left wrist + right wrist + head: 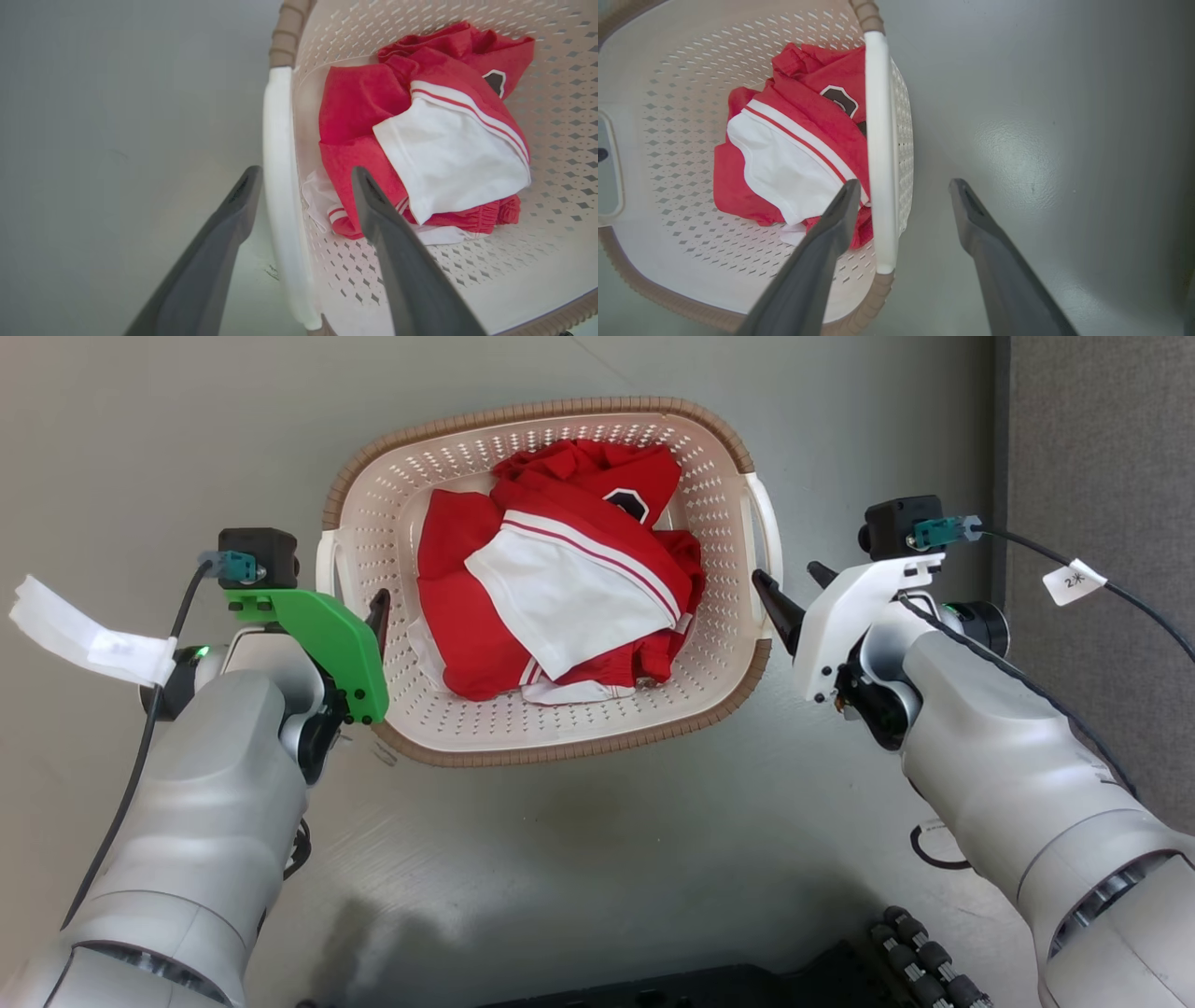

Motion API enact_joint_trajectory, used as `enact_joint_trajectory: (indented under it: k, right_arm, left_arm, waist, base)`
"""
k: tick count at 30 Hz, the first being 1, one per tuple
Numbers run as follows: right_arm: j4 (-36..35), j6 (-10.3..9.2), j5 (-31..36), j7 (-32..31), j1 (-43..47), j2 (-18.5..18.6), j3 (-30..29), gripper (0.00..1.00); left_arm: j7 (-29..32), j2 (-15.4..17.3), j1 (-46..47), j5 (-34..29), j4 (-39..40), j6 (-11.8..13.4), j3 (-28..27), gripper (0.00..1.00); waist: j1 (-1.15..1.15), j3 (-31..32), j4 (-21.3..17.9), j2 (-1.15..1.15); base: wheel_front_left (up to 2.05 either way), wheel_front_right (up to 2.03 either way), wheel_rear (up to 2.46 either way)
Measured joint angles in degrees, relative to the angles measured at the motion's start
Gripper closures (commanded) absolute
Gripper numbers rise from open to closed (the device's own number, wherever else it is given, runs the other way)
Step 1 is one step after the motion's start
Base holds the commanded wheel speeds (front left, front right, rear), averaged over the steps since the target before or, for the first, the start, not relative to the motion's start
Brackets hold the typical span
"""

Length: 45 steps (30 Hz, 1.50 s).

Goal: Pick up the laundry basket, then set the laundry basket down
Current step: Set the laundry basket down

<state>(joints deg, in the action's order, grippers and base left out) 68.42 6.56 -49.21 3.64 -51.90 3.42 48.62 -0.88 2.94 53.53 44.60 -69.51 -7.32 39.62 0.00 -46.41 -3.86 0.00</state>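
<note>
In the head view, the cream-white perforated plastic laundry basket with a brown woven-look rim (523, 714) stood on the smooth grey floor (607, 859), between the two arms. A crumpled pile of red and white clothes (560, 579) lay inside it. The left hand (367, 611), under a green plastic cover (327, 644), was at the basket's white left handle (325, 565); one dark finger showed just inside the wall. The right hand (784, 571) was just beside the white right handle (766, 537), its two dark fingers apart.

In the left wrist view, the left hand (306, 170) was spread wide. One finger was outside, over the floor (117, 140), and the other inside the basket (551, 140), above the clothes (420, 140) — the white handle (280, 186) ran between them. I cannot tell if a finger touched it.

In the right wrist view, the right hand (904, 182) was spread in the same way. One finger was over the clothes (784, 163) inside the basket (668, 116), and the other over the floor (1041, 140) — the white handle (878, 140) passed between them, not clamped.
</note>
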Motion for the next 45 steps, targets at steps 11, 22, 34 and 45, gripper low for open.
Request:
enact_joint_trajectory:
  k: [11,22,34,45]
  right_arm:
    - [-2.83,0.51,-0.44,3.66,1.59,0.07,0.88,0.00]
    - [-3.45,0.52,0.27,8.98,4.29,0.71,1.58,0.00]
    - [-6.22,0.56,0.38,10.54,6.94,1.90,0.08,0.00]
    - [-14.73,-1.32,2.71,10.70,9.05,4.78,-5.72,0.00]
  left_arm:
    - [-6.46,0.24,-0.13,-0.01,1.21,-0.10,0.16,0.00]
    - [-13.06,0.69,-5.56,-1.58,1.79,-0.21,1.22,0.00]
    - [-13.54,2.24,-8.98,-3.03,7.89,1.20,-0.98,0.00]
    - [-13.54,5.50,-13.70,-6.80,21.34,5.99,-6.38,0.00]
  waist:
    - [0.00,2.67,0.06,0.00]
    - [0.00,8.85,-0.24,0.00]
    - [0.00,16.95,-0.78,0.00]
    - [0.00,23.53,-1.99,0.00]
  base:
    - [0.00,0.00,0.00]
    - [0.00,0.00,0.00]
    - [0.00,0.00,0.00]
    - [0.00,0.00,0.00]
